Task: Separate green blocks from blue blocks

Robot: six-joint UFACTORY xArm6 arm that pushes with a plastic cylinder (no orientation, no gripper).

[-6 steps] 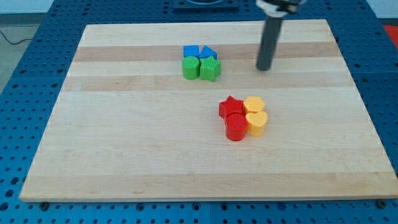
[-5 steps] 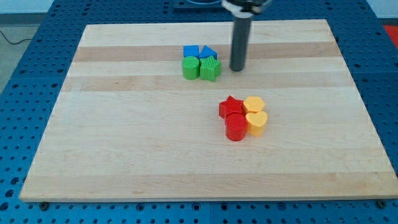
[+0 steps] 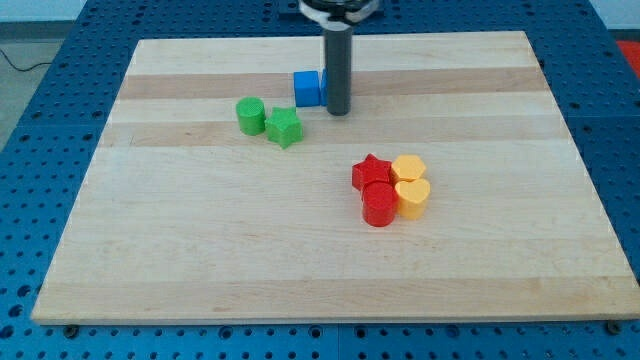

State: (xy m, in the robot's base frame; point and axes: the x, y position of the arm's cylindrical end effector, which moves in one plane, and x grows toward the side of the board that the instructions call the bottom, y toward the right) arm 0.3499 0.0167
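A blue cube (image 3: 306,88) sits near the view's top centre, with another blue block mostly hidden behind the rod just to its right. My tip (image 3: 338,111) rests on the board right beside these blue blocks, at their lower right. A green cylinder (image 3: 250,116) and a green star-shaped block (image 3: 284,127) lie to the left and below the blue cube, apart from it by a small gap.
A cluster of a red star (image 3: 371,172), a red cylinder (image 3: 379,205), a yellow hexagon-like block (image 3: 408,168) and a yellow heart (image 3: 412,198) sits right of centre. The wooden board (image 3: 180,260) lies on a blue perforated table.
My tip swept left from the right of the group into it. The two green blocks slid left and down, away from the blue blocks. The blue triangle is now hidden by the rod.
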